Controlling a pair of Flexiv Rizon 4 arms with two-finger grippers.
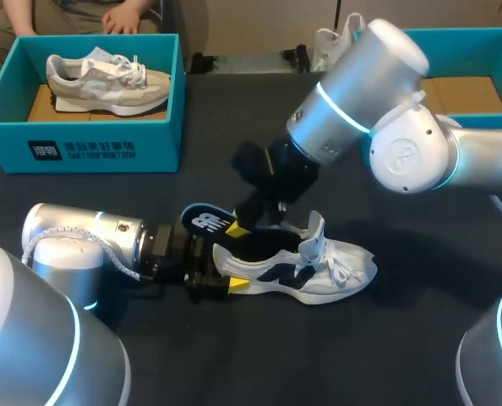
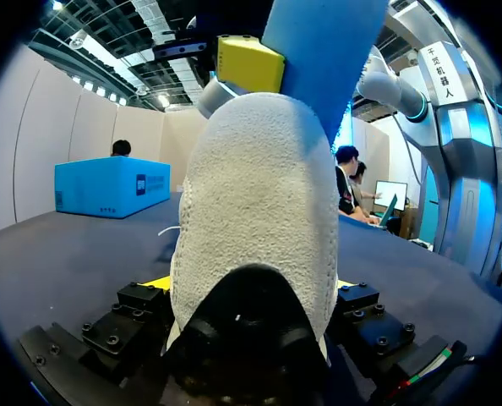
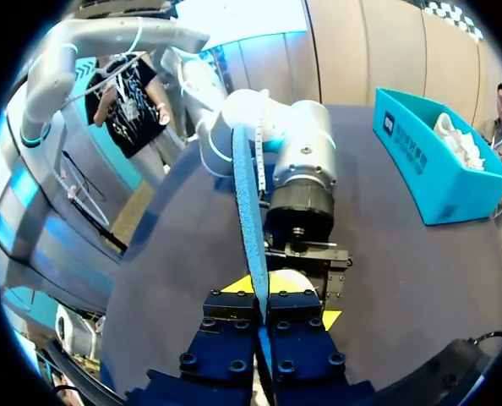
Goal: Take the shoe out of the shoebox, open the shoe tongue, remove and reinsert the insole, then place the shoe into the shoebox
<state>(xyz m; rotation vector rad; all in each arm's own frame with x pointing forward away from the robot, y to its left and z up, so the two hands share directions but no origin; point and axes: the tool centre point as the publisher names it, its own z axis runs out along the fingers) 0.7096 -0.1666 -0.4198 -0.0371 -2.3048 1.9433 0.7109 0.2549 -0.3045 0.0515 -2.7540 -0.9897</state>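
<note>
I'm counting two shoes, a white shoe (image 1: 323, 275) and a beige shoe (image 1: 107, 80); two shoeboxes, the left box (image 1: 90, 148) and the right box (image 1: 466, 51); one insole (image 1: 204, 222); and two grippers, the left gripper (image 1: 226, 272) and the right gripper (image 1: 249, 222).

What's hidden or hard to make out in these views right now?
Head view: left part of the inside of the right shoebox, behind the right arm.
Left wrist view: toe and laces of the shoe, hidden by its own heel.
Right wrist view: faces of the insole, edge-on in the right claw.
</note>
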